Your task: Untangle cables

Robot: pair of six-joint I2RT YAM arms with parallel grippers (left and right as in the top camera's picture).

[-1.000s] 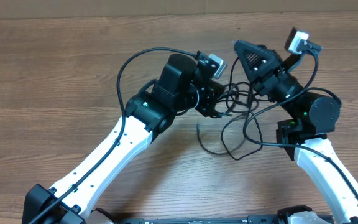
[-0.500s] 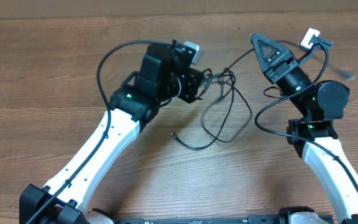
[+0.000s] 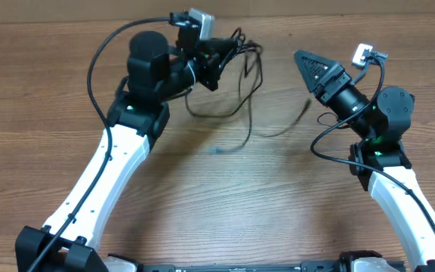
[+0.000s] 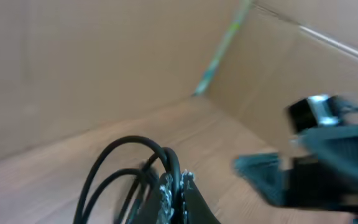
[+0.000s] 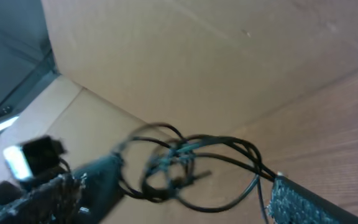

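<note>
**Cables pinched by the left fingers, right fingers spread and empty**

The cables (image 5: 180, 163) hang as one tangled bundle at about 12 o'clock on the worktop (image 3: 225, 204), close to its far edge. The left fingers (image 4: 185, 186) are pressed together on the bundle. In the left wrist view, black loops arch up and away from the pinch point toward 10 o'clock. From the grip, several thin strands trail toward 6 o'clock in the overhead view, and one longer strand swings out toward 4 o'clock. The loose ends are smeared there, so they may be lifted off the wood or brushing it; this cannot be told.

The left arm (image 3: 119, 159) reaches from 7 o'clock up to the far edge, its wrist turned toward 3 o'clock.

The right fingers (image 5: 303, 202) stand wide apart with nothing between them. They sit at about 2 o'clock on the worktop, apart from the bundle and pointing toward 10 o'clock at it. In the right wrist view the knot of loops lies beyond the gap between the two fingers. The cardboard wall (image 5: 197, 56) rises behind the knot. The right arm (image 3: 395, 204) comes up from 5 o'clock.
</note>
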